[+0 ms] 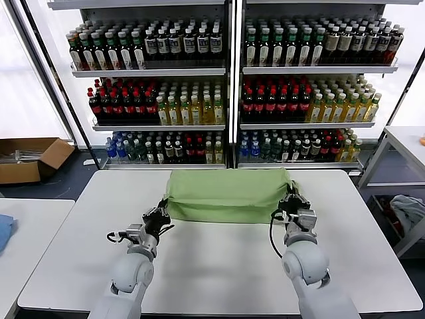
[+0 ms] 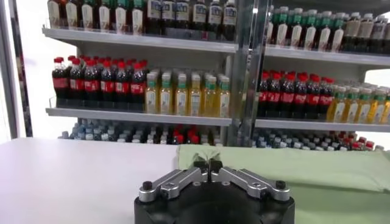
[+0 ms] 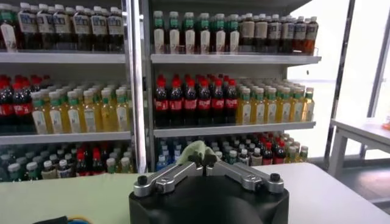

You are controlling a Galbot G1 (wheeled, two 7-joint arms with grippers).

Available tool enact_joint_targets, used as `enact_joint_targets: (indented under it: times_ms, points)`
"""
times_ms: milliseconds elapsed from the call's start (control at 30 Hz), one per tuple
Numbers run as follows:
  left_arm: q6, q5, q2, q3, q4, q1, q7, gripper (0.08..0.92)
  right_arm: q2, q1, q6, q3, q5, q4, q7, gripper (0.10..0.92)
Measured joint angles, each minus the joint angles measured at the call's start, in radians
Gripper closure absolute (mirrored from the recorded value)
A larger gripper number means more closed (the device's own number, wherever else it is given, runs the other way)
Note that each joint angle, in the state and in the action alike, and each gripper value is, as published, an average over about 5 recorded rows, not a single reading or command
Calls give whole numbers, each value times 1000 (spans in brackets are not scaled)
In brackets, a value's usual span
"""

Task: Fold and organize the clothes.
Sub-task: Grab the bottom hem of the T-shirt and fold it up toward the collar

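The light green polo shirt (image 1: 226, 193) lies as a folded rectangular band across the far middle of the white table (image 1: 219, 266). Collar, buttons and print are hidden. My left gripper (image 1: 162, 209) is at the shirt's near left corner, shut on a pinch of green fabric, as the left wrist view (image 2: 208, 164) shows. My right gripper (image 1: 291, 198) is at the shirt's right end, shut on a raised tuft of the fabric (image 3: 196, 150). The shirt spreads to the right of the left gripper (image 2: 304, 176).
Open shelves of bottles (image 1: 232, 86) stand just behind the table. A cardboard box (image 1: 30, 158) sits on the floor at the left. A side table with blue cloth (image 1: 4, 232) is at the left; a grey-blue bundle (image 1: 408, 209) lies at the right.
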Motion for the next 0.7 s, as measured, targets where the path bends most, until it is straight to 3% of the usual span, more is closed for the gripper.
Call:
enact_joint_targets:
  times_ms: [200, 300, 700]
  points:
    - [4, 3, -1, 14, 78, -60, 2, 915, 9, 62, -29, -16, -2, -81, -20, 910]
    - [10, 9, -3, 19, 111, -83, 3, 884, 17, 86, -48, -20, -4, -122, -26, 853]
    - [43, 31, 3, 21, 170, -121, -12, 548, 94, 158, -88, -13, 44, -264, -1, 507]
